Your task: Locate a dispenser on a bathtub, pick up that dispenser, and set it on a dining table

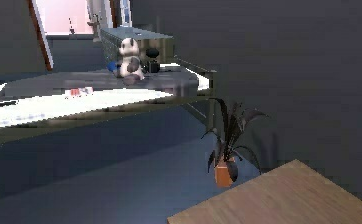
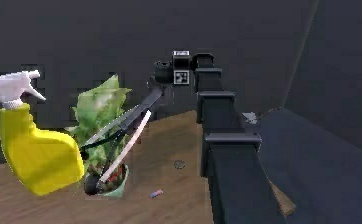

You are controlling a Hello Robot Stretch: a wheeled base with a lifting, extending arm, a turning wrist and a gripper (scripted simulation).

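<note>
The pincer (image 2: 92, 165) and a yellow spray bottle (image 2: 34, 150)
Smooth bottle, white top, at the pincer's tips, wooden table (image 2: 179, 150) behind; cannot tell if it is held.

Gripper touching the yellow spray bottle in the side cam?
Cannot tell. In the arm side view the gripper has its fingertips ending at the yellow spray bottle near its lower right edge, overlapping a potted plant; neither contact nor gap shows plainly.
</note>
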